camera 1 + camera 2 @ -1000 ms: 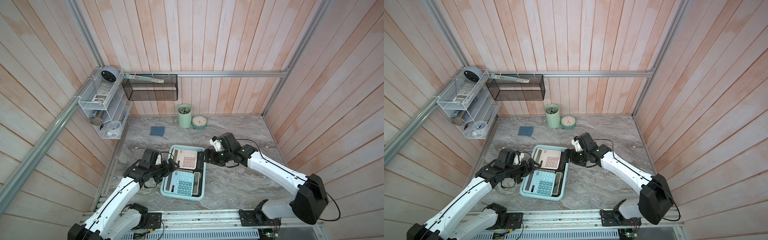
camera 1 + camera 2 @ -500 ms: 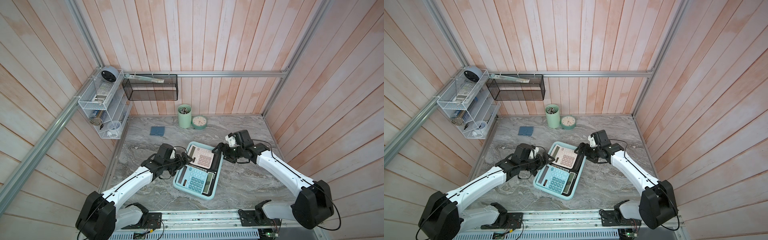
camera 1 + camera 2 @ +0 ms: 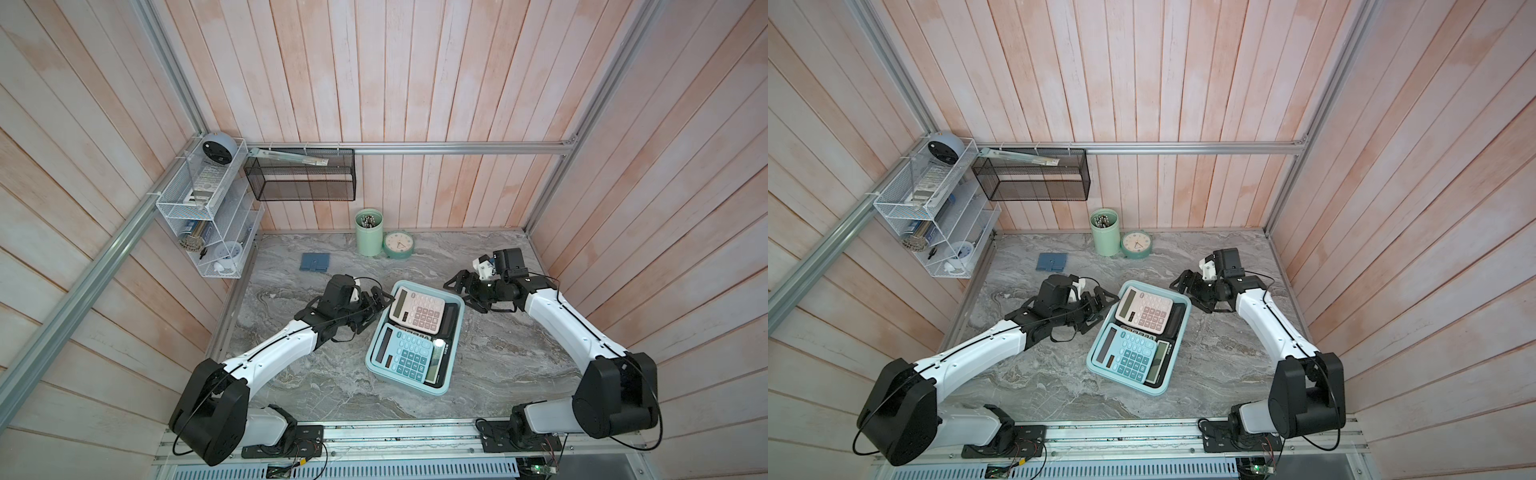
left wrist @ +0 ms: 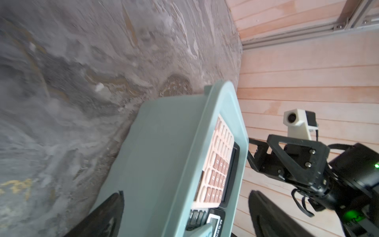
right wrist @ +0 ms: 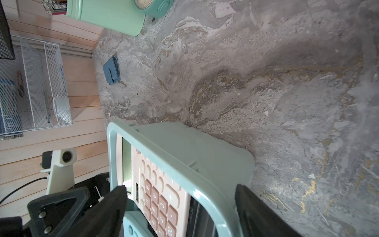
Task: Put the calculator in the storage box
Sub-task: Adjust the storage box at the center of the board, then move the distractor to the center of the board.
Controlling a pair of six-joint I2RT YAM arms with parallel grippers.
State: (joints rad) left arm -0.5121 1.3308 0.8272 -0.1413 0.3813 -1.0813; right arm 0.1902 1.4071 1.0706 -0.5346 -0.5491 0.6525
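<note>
Top views, pink calculator (image 3: 417, 312) in storage box (image 3: 372, 363), left fingers (image 3: 380, 296) spread, right fingers (image 3: 457, 280) spread

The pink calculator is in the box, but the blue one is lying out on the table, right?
Not quite. The blue calculator is not out on the table. It lies inside the storage box too, right beside the pink calculator. You can see this in both top views. The pink one is in the box, just as you said.
</note>
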